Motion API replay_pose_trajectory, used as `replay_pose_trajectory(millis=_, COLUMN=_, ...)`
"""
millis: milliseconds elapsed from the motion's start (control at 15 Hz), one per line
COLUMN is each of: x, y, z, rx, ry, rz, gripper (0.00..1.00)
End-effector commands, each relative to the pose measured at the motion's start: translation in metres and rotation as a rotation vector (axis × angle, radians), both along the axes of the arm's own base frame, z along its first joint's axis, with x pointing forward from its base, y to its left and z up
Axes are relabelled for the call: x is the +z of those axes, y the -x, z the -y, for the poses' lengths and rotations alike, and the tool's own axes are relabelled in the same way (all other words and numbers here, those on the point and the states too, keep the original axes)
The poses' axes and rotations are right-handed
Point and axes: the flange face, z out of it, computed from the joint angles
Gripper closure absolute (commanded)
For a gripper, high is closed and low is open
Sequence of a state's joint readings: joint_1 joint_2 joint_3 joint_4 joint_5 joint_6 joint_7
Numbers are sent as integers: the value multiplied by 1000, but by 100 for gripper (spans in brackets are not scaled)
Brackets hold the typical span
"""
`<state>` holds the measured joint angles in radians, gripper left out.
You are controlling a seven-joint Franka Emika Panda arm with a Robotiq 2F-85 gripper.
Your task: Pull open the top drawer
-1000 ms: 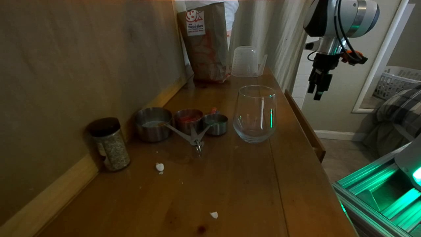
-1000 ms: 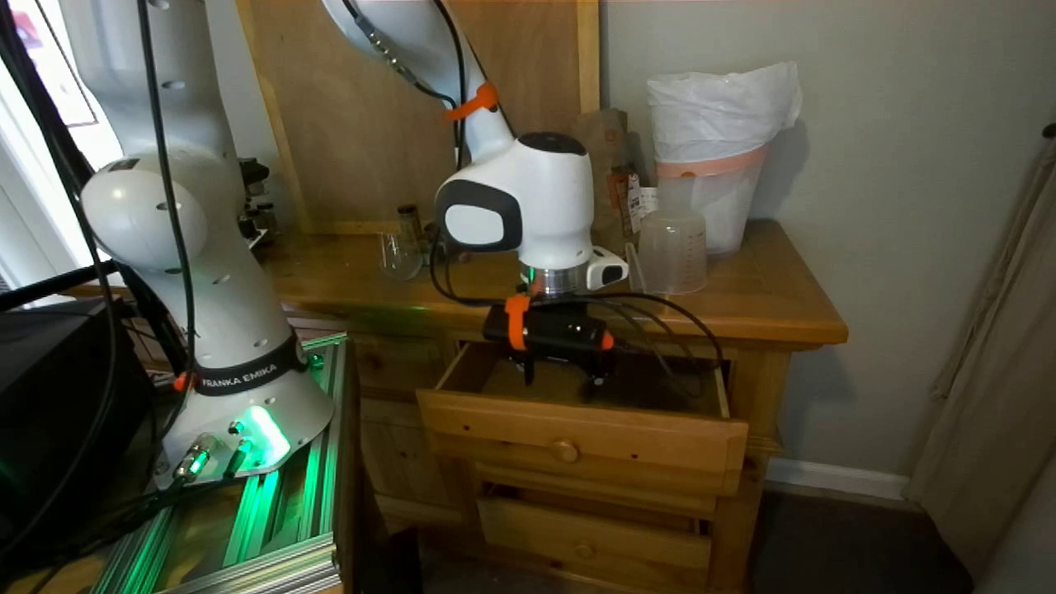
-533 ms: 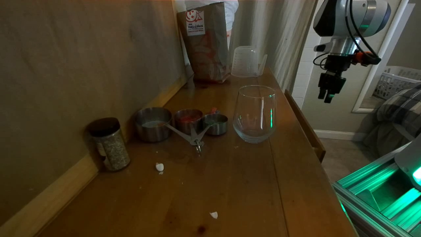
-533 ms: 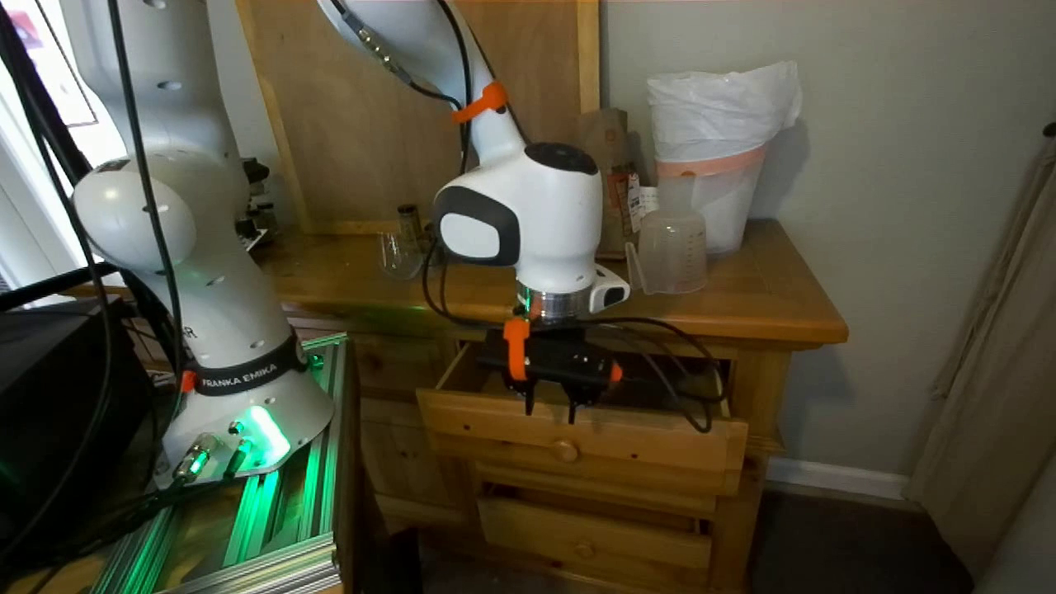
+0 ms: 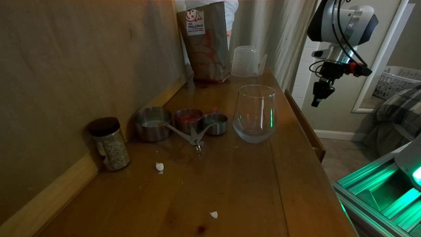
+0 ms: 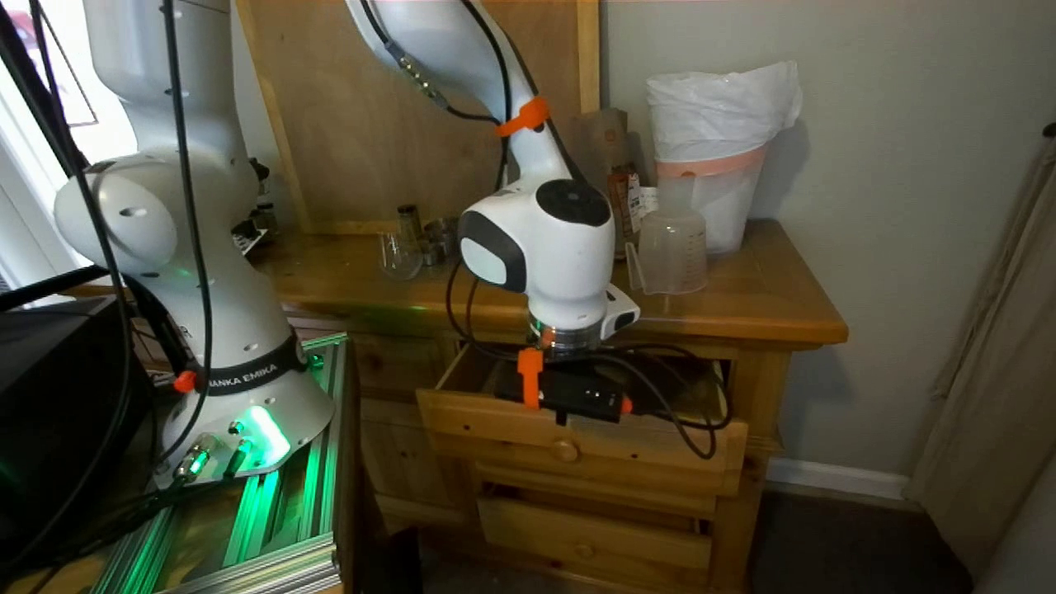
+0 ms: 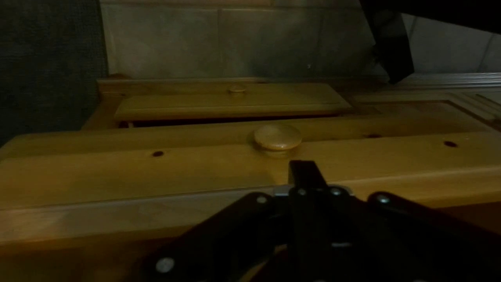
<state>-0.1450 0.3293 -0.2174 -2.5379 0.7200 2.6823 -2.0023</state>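
The top drawer is pulled out from the wooden cabinet, its inside showing in an exterior view; its front panel sticks out past the tabletop's edge in an exterior view. Its round wooden knob shows in the wrist view, free of my fingers. My gripper has its fingers shut together with nothing seen between them, the tips just short of the knob in that picture. In an exterior view the gripper points down at a slant. I cannot tell whether it touches the drawer front.
Below, a lower drawer is also partly out. On the cabinet top stand a drinking glass, measuring cups, a jar, a plastic jug and a paper bag. Cables hang over the drawer.
The gripper went from open to shut. The arm has come lower and, after swinging outward from the cabinet, tilted. The top drawer stays as far out as before.
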Motion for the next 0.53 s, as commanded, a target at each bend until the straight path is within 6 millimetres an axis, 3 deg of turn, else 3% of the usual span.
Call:
replay_pose_trajectory(millis=0, x=-26, y=-15, z=6, rx=-17, ry=-44, rz=20, gripper=100)
replay_pose_trajectory(millis=467, x=-63, y=-29, z=7, rx=-56, ry=-100, rz=32, gripper=97)
